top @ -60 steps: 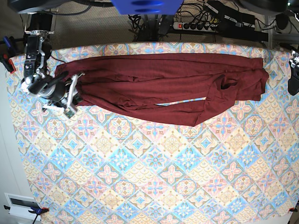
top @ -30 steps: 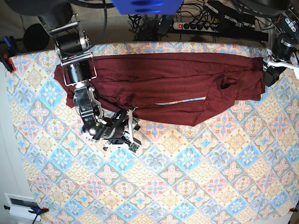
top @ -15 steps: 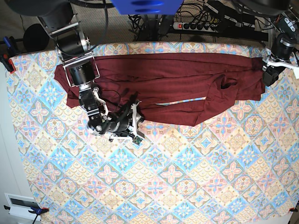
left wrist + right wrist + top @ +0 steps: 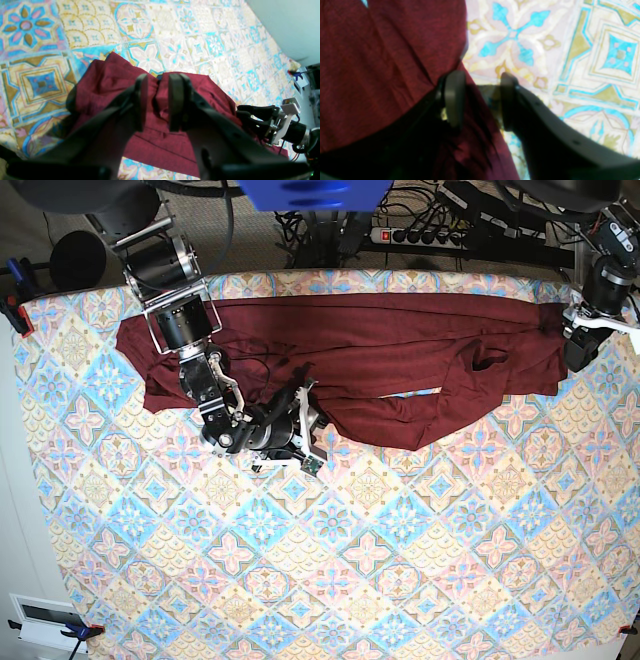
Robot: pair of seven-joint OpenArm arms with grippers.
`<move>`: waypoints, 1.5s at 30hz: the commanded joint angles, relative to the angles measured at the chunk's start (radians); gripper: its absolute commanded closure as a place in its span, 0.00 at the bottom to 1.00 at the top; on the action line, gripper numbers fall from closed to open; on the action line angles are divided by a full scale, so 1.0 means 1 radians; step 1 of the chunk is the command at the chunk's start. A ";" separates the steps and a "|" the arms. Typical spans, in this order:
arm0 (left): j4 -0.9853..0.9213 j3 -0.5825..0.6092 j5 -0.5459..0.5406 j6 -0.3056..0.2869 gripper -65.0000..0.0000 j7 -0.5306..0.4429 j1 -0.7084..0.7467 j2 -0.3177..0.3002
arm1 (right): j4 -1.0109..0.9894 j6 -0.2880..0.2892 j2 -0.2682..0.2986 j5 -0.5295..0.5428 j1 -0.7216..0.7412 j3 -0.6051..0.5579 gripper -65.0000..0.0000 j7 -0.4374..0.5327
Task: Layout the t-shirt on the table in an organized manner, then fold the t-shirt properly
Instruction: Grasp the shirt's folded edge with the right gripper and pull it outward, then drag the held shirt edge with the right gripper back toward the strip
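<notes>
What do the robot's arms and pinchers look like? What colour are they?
Both arms are mostly black. The right arm has round black joints in silvery metal brackets, thin black cables along it and white pieces by the right gripper. Up close, each gripper has two flat, dark, rounded fingers. The left gripper looks black too, with a white part above.

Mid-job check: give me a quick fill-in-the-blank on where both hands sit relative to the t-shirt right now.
1. The t-shirt lies stretched along the table's ____ edge in the base view.
2. The right hand straddles the shirt's ____, one finger over cloth, the other over the table.
3. The left hand is part open ____ the shirt.
4. The shirt's colour is ____.

Missing words: far; edge; above; maroon
</notes>
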 commanded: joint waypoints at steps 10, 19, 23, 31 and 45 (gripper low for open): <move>0.013 -0.005 -0.021 -0.006 0.78 -0.021 0.003 -0.017 | 0.171 0.018 0.007 0.056 0.002 0.096 0.72 -0.118; 0.013 -0.005 -0.021 -0.006 0.78 -0.018 0.003 -0.017 | 0.272 0.018 -0.002 0.060 -0.044 0.085 0.68 -0.176; 0.013 -0.005 -0.021 -0.006 0.78 -0.016 0.003 -0.017 | 0.237 0.018 -0.045 0.060 -0.042 0.001 0.63 -0.156; 0.013 -0.005 -0.021 -0.008 0.78 -0.016 0.003 -0.017 | 0.156 0.018 -0.050 0.058 -0.041 -0.013 0.60 -0.093; -0.065 -0.005 -0.024 -0.008 0.78 -0.022 0.003 -0.020 | 0.169 0.018 -0.045 0.058 -0.041 0.102 0.60 -0.116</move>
